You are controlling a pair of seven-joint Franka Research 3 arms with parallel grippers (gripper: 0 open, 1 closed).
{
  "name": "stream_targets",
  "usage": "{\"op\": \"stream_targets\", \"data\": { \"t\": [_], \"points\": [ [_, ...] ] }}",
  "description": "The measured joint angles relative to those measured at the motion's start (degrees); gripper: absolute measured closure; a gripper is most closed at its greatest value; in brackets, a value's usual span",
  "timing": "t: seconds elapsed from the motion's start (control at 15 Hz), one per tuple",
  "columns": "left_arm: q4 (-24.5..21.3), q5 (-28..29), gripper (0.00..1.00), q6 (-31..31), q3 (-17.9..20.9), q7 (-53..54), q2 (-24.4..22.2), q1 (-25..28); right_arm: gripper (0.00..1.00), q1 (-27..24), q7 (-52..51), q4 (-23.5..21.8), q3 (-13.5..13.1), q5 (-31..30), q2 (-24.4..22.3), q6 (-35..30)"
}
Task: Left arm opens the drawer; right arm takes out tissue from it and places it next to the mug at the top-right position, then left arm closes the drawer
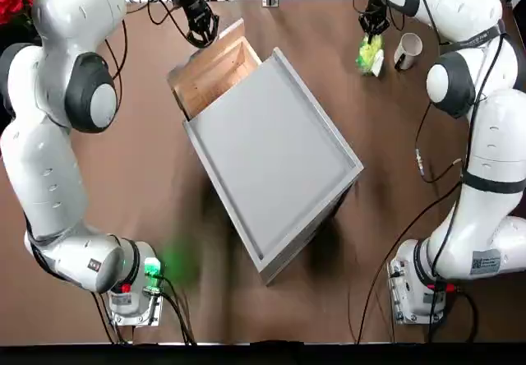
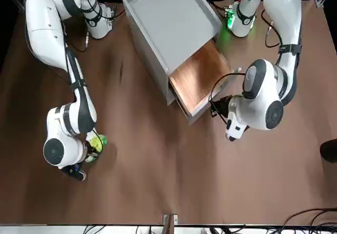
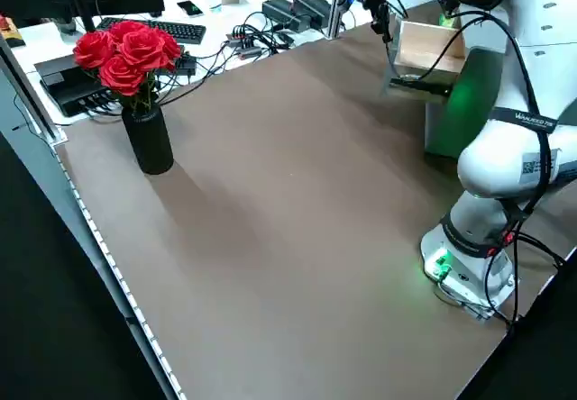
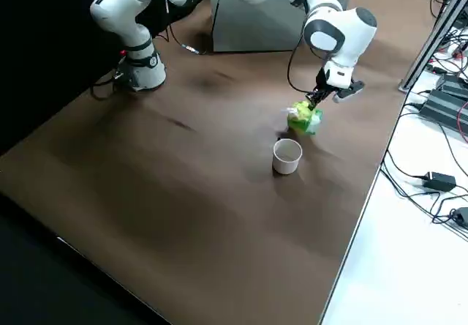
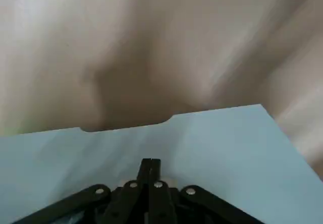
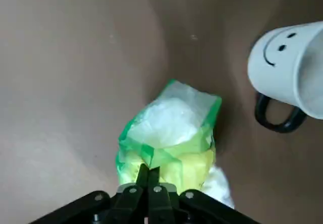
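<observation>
The tissue (image 1: pixel 370 54), a green, yellow and white packet, lies off the far right side of the cabinet (image 1: pixel 275 159), as seen from the robot's side. Whether it bears fully on the table (image 1: pixel 246 320) cannot be told. Beside it, on the side farther from the cabinet, the mug (image 4: pixel 287 156) stands upright; its dark handle and drawn smile show in the right wrist view.

The cabinet is set at an angle near the middle of the table. From its far left side the drawer (image 1: pixel 218 73) projects, open, with its light brown wooden interior exposed. The left arm (image 1: pixel 82 94) reaches around the cabinet's left, placing its gripper in front of the drawer's opening side. The right arm (image 1: pixel 485 135) extends along the cabinet's right.

Well apart from the cabinet, beyond the drawer's side, a dark vase (image 3: pixel 147 139) holds red roses (image 3: pixel 131 56). Past the table's far edge, a white desk (image 4: pixel 417 259) carries cables and black adapters (image 4: pixel 439 181).

The right gripper (image 6: pixel 150 169), fingers drawn together, is clamped on the tissue's upper part. The left gripper (image 5: pixel 151 161), fingers together, is at the drawer's front panel (image 5: pixel 217 148); contact cannot be told.
</observation>
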Motion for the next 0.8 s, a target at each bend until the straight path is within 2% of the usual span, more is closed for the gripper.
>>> {"op": "stream_targets", "data": {
  "t": [0.27, 0.6, 0.8],
  "points": [
    [-0.02, -0.75, 0.99, 0.0, 0.0, -4.08, 0.81, -3.46, 0.99, 0.32, 0.32, 0.86, -0.32, -2.52, 0.15, -0.66],
    [-0.1, -2.82, 0.99, -0.01, -0.1, -7.36, 1.77, -7.69, 0.99, 0.49, 0.37, 0.42, -0.45, -2.77, 3.45, 7.7],
    [-0.12, -2.97, 0.99, -0.05, -0.39, -9.04, 2.07, -9.11, 0.97, 0.56, 0.38, 0.42, -0.52, -2.81, 4.81, 9.2]
  ]
}}
